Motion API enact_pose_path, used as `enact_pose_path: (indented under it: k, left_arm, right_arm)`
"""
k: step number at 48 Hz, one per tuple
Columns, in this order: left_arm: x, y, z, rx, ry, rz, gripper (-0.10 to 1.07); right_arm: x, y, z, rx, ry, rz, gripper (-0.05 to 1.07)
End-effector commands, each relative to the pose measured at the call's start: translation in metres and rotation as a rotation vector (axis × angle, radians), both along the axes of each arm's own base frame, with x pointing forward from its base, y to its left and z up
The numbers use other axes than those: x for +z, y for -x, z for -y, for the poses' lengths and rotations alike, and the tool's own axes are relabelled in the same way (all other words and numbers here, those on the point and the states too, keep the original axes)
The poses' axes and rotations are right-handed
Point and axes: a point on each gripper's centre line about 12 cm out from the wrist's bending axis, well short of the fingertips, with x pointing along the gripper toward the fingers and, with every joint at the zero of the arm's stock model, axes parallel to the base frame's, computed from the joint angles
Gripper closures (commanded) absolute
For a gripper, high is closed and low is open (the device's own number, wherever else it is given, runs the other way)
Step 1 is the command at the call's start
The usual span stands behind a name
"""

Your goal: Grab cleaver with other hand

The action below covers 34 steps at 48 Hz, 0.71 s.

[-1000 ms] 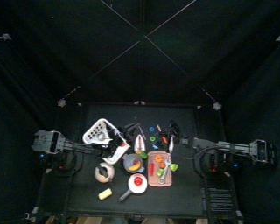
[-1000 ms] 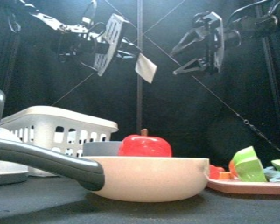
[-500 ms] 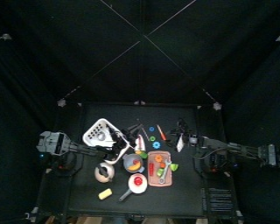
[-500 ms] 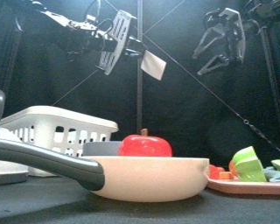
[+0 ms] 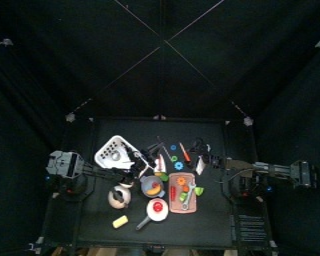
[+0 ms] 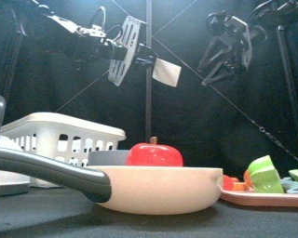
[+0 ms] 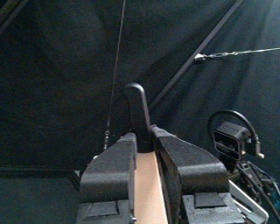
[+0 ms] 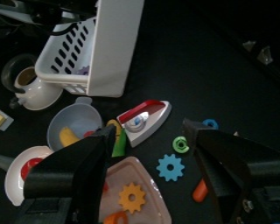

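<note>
The cleaver [image 6: 124, 48] hangs high in the air near the middle of the front view, its blade pale. My left gripper [image 6: 92, 33] is shut on its blade. In the left wrist view the pale blade [image 7: 143, 179] runs between my shut jaws [image 7: 143, 140] to its black handle. My right gripper [image 6: 223, 58] is open and empty, high in the air to the right of the cleaver and apart from it. In the right wrist view its jaws [image 8: 164, 150] stand wide apart above the table. In the top view both arms [image 5: 69, 166] [image 5: 263, 172] reach towards the table's middle.
A white basket [image 6: 59, 138] stands at the left. A pan [image 6: 152, 191] holds a red apple [image 6: 152, 153] at the front. A plate with cut vegetables [image 6: 274, 193] is at the right. The cleaver's pale blade hangs between the grippers. Toy gears [image 8: 171, 164] lie below my right gripper.
My left gripper has carried the cleaver a little to the right. My right gripper swung right, then came back left, and stays open.
</note>
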Motion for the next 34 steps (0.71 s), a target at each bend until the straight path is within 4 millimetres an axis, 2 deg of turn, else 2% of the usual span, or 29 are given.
enact_pose_path:
  k: [1, 23, 34]
  left_arm:
    - [0.012, -0.001, -0.001, 0.007, -0.002, 0.041, 0.51]
    - [0.008, -0.003, -0.001, 0.010, -0.001, 0.031, 0.51]
    - [0.005, -0.006, -0.002, 0.015, 0.011, 0.031, 0.51]
  right_arm:
    - [0.012, -0.006, 0.000, 0.008, 0.007, 0.036, 0.08]
    - [-0.005, -0.017, 0.008, -0.054, -0.010, -0.097, 0.08]
    - [0.003, -0.022, 0.001, -0.031, 0.026, -0.062, 0.08]
